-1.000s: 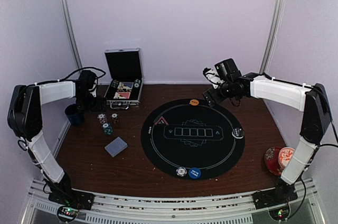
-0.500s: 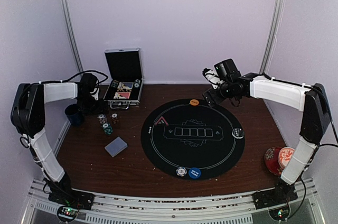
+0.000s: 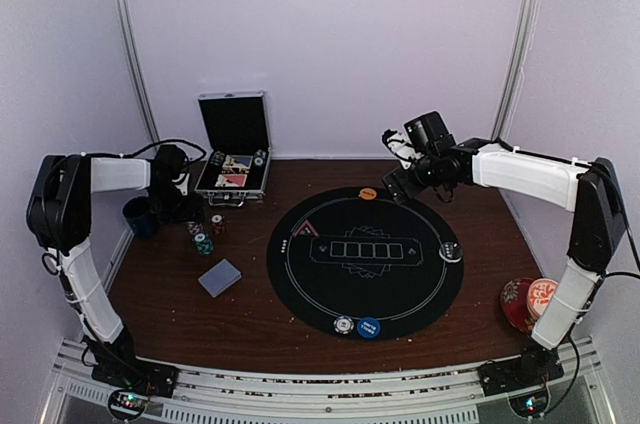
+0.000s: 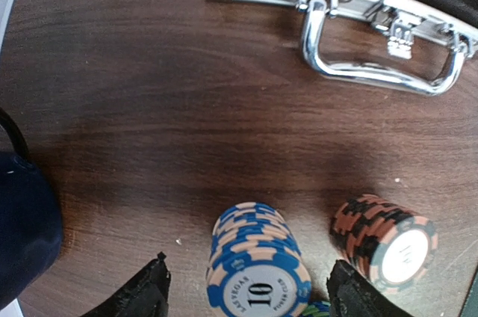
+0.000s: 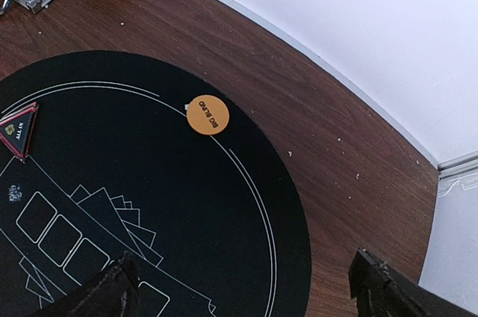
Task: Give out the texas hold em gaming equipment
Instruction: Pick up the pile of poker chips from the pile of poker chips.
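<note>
Three short chip stacks (image 3: 203,232) stand on the wood left of the round black mat (image 3: 365,284). My left gripper (image 3: 188,212) hangs over them. In the left wrist view its jaws straddle the blue-and-cream stack (image 4: 258,257), open, with a gap on each side. An orange-and-black stack (image 4: 385,238) stands just right of the right fingertip (image 4: 351,294). The grey-blue card deck (image 3: 220,277) lies nearer the front. My right gripper (image 5: 246,283) stands wide open above the mat's far edge, near the orange disc (image 5: 207,114). A red triangle marker (image 3: 304,230), a white chip (image 3: 344,324) and a blue disc (image 3: 369,327) lie on the mat.
An open aluminium case (image 3: 235,159) stands at the back left, its handle (image 4: 381,55) just beyond the stacks. A dark blue cup (image 3: 140,216) sits left of my left gripper. A red floral cup and saucer (image 3: 528,302) stands at the front right. Another chip (image 3: 452,251) lies on the mat's right rim.
My left gripper has slid right from beside the blue cup to over the chip stacks, and its jaws have narrowed around the blue stack. The right arm has not moved.
</note>
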`<state>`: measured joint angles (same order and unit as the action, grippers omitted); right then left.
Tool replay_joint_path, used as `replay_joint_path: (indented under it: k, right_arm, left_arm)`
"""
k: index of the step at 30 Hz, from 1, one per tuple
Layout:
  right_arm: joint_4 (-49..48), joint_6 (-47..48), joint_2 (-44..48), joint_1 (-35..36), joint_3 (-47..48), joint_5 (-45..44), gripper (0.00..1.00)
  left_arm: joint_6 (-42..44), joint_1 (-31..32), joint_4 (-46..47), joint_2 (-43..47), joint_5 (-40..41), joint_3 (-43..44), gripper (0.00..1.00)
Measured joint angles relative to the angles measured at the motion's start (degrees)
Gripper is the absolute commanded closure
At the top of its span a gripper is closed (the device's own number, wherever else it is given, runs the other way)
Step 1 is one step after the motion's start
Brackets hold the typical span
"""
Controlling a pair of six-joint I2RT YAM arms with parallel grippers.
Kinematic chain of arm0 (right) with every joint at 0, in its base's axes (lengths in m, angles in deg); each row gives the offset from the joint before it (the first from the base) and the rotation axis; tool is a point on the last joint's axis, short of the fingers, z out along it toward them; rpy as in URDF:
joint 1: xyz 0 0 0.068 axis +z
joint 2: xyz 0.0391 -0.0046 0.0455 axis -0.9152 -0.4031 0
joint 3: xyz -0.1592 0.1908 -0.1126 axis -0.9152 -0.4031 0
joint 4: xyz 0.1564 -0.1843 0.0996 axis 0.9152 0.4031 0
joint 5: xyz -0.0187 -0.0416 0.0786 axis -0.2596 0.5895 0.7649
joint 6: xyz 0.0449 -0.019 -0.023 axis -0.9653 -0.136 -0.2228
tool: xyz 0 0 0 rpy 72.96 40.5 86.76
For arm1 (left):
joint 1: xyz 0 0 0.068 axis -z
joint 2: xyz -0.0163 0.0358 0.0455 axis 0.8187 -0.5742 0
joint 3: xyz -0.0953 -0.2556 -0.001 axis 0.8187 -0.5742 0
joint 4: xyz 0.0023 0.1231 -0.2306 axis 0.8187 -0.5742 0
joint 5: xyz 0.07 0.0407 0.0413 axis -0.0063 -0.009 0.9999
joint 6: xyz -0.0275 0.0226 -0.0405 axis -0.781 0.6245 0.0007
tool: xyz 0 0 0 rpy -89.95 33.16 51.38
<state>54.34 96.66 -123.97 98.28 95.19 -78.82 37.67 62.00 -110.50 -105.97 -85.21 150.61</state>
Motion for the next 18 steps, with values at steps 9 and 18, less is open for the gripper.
replay_joint_path:
  k: [9,18]
  right_arm:
    - [0.0,0.2,-0.1,0.9,0.0,-0.3,0.0]
    - [0.0,0.2,-0.7,1.1,0.0,-1.1,0.0]
  left_arm:
    - [0.1,-0.2,0.1,-0.4,-0.6,0.0,0.37]
    - [0.3,-0.2,0.3,-0.4,-1.7,0.0,0.48]
